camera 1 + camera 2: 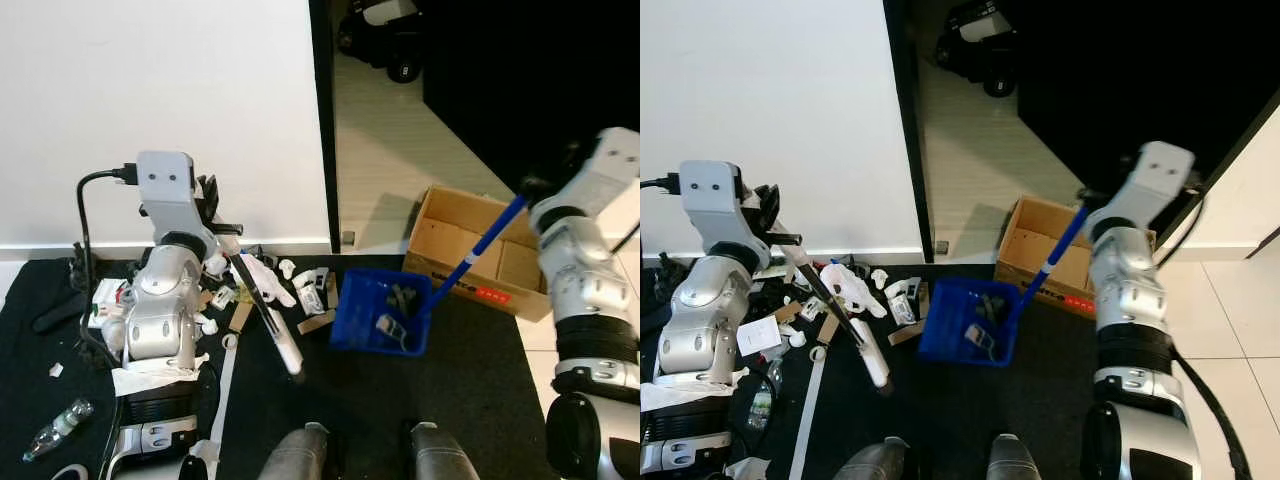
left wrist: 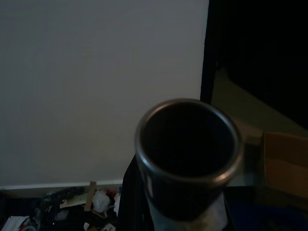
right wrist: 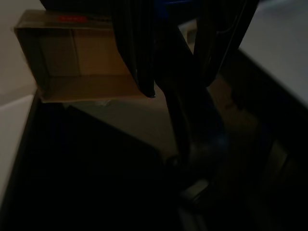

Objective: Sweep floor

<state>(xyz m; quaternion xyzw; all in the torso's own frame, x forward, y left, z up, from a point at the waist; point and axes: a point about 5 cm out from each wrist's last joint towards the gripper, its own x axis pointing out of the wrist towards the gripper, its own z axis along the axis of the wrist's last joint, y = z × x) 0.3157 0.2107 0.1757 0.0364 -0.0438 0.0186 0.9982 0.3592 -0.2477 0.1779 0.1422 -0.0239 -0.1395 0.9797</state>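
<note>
My left gripper (image 1: 218, 238) is shut on a broom handle (image 1: 262, 305), a black and white stick slanting down to the black mat (image 1: 470, 400). In the left wrist view the handle's hollow top end (image 2: 187, 154) faces the camera. Litter (image 1: 268, 282) of white paper scraps and cardboard bits lies around the stick's lower end. My right gripper (image 1: 1087, 200) is shut on the long blue handle (image 1: 487, 242) of a blue dustpan (image 1: 352, 318). The dustpan rests on the mat just right of the litter, with a few scraps inside. In the dark right wrist view a finger (image 3: 137, 48) flanks the blue handle (image 3: 168, 7).
An open cardboard box (image 1: 450, 215) sits behind the dustpan at the mat's far right edge. A white wall (image 1: 150, 80) stands behind the litter, with a dark doorway (image 1: 400, 110) and a wheeled device (image 1: 385, 40) beyond. A plastic bottle (image 1: 55, 428) lies front left. My feet (image 1: 300, 455) stand near.
</note>
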